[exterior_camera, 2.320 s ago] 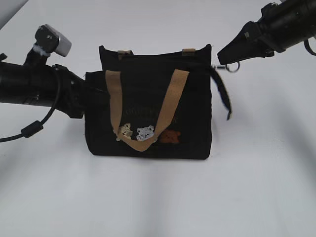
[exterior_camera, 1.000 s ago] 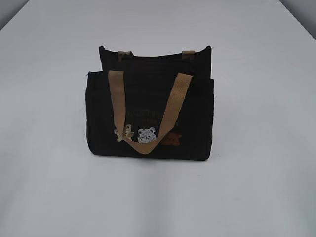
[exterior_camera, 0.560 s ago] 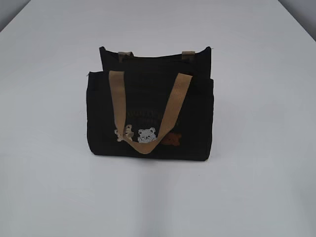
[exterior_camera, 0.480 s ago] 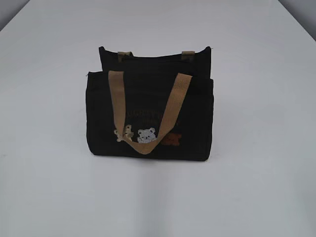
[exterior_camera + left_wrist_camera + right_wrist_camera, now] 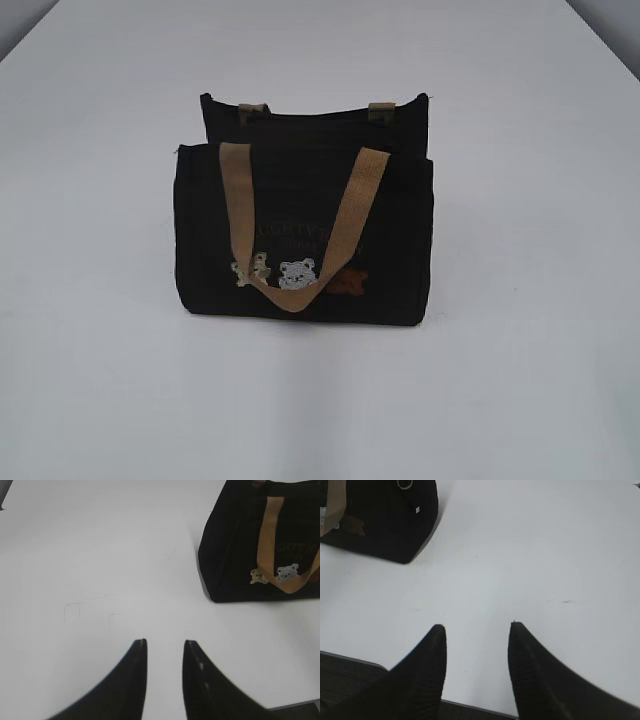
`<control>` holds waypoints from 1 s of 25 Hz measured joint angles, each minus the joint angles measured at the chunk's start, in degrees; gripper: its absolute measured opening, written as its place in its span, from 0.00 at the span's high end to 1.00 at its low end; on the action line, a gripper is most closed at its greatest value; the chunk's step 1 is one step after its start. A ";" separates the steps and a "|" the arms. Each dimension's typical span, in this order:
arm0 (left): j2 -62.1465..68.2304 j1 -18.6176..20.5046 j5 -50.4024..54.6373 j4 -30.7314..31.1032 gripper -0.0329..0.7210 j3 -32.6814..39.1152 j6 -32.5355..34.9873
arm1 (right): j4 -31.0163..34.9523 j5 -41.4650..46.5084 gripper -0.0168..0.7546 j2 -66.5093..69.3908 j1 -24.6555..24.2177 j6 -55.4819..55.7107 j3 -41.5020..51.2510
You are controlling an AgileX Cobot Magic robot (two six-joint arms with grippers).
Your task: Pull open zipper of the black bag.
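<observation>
Matt cloth black bag [image 5: 300, 250] — woven tan handles [image 5: 238, 210], smooth white table [image 5: 500, 380].

Soft, even light washes my white table [image 5: 520, 300] pale; the black bag [image 5: 300, 230] loses detail in darkness, shadows faint, wrist views slightly blurred.

Both wrist views cut off the black bag [image 5: 235, 555]: the left one loses its top and right end, the right one shows only a corner. The silver ring [image 5: 404, 484] is sliced by the top edge there. The lettering [image 5: 290, 232] on the front is too faint to read (even in the exterior view)
</observation>
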 joint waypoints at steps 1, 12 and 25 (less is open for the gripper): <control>0.00 0.00 0.00 0.00 0.72 0.00 0.00 | 0.00 0.00 0.56 0.00 0.00 0.00 0.00; 0.00 5.04 0.00 0.00 0.72 0.00 -0.05 | 0.11 -0.02 0.56 0.00 -0.34 0.00 0.00; 0.00 10.95 0.00 0.00 0.72 0.00 -0.11 | 0.20 -0.06 0.56 0.00 -3.10 0.05 0.04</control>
